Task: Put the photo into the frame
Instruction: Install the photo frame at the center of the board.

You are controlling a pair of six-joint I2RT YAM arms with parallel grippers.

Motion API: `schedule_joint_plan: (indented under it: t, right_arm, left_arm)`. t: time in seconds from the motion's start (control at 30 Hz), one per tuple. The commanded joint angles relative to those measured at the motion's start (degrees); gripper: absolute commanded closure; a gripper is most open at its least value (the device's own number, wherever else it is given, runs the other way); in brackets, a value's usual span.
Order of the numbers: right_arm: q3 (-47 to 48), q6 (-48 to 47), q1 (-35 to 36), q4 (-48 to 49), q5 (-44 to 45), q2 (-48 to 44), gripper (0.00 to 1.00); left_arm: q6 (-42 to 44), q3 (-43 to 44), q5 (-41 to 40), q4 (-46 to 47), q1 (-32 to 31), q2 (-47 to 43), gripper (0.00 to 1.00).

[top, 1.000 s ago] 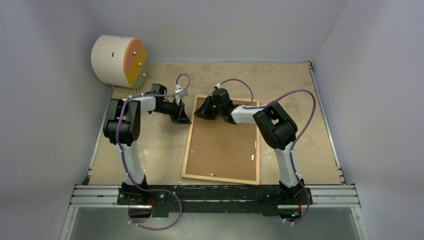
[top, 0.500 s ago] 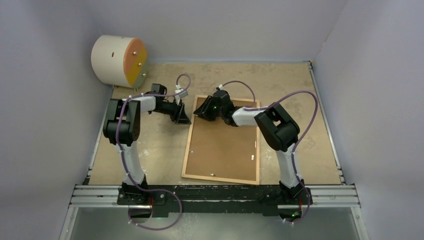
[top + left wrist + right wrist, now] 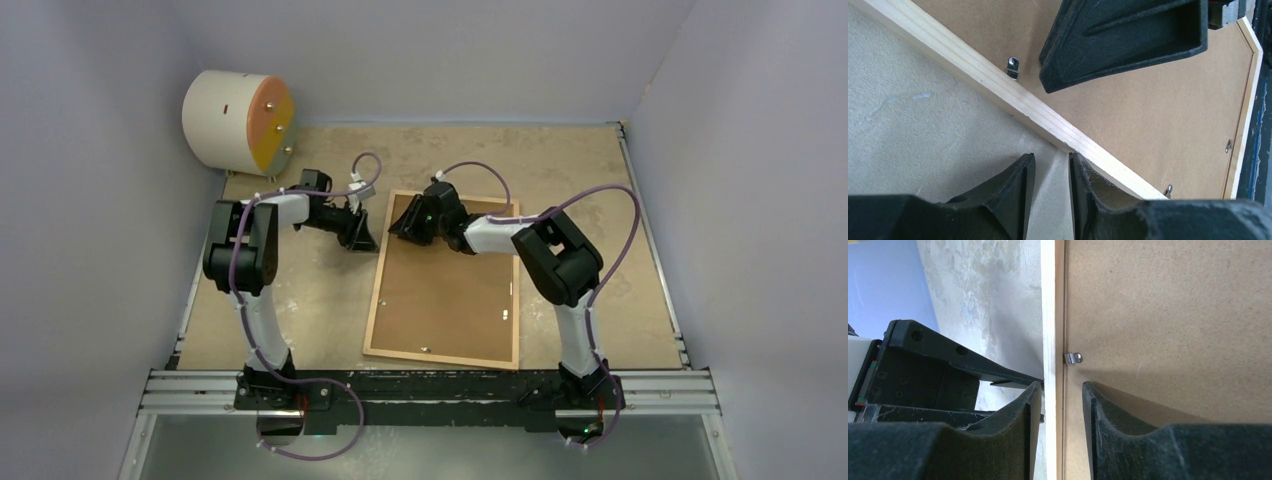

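The frame [image 3: 440, 357] lies flat in the middle of the bench [image 3: 300, 310], back side up. It is a thin rectangle of pale, smooth wood with fine lines in the grain. A brown board [image 3: 450, 290] fills it; the board looks dull and a bit fuzzy, like pressed card. Small shiny metal clips [image 3: 1073, 358] sit along the inside of the wood. The frame's long sides run from the near edge of the bench toward the far edge, and the far end leans a little to the right. Its near short side is close to the near edge.

The bench top is rough and tan with pale scuffs.

The left hand [image 3: 1050, 162] rests on the bench just outside the frame's left side, near its far left corner. Its soft black fingers [image 3: 1018, 185] are a little apart and grasp nothing.

The right hand [image 3: 1060, 387] sits astride that same wood strip, one finger outside it and one over the brown board. It is released, with a gap beside the wood.
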Motion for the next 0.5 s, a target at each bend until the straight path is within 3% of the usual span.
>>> schedule_joint_plan:
  t: [0.0, 0.47]
  right_arm:
    - [2.7, -0.5, 0.5, -1.8, 0.9, 2.4, 0.62]
    - [5.7, 0.4, 0.6, -2.4, 0.9, 6.0, 0.67]
  left_arm:
    - [1.7, -2.6, -4.2, -0.7, -0.1, -0.1, 0.66]
    - [2.2, -2.6, -3.7, -0.5, -0.7, 0.4, 0.66]
